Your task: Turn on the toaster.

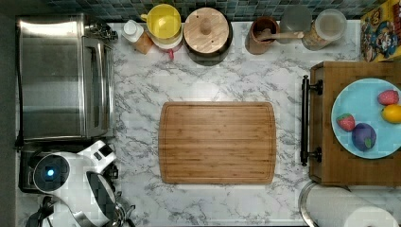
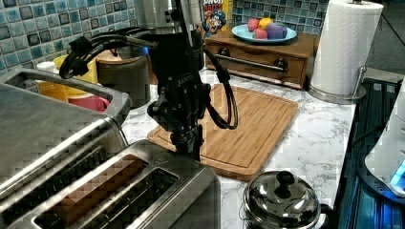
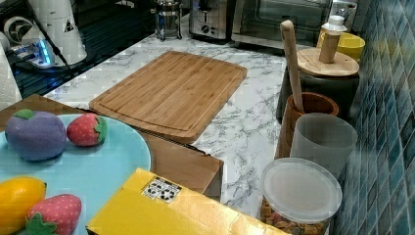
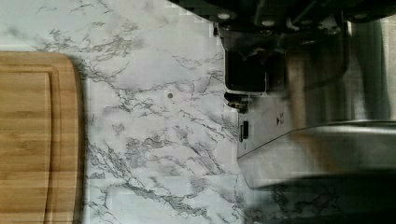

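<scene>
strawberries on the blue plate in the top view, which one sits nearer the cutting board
The strawberry next to the purple fruit; the other strawberry lies farther from the cutting board, above the yellow fruit.

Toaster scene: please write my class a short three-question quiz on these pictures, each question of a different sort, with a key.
1. True or false: something lies on the cutting board.
2. How many strawberries are on the blue plate? A) one B) two C) three
3. Fill in: the toaster has ___ long slots in its top.

Key: 1 false; 2 B; 3 two.
</scene>
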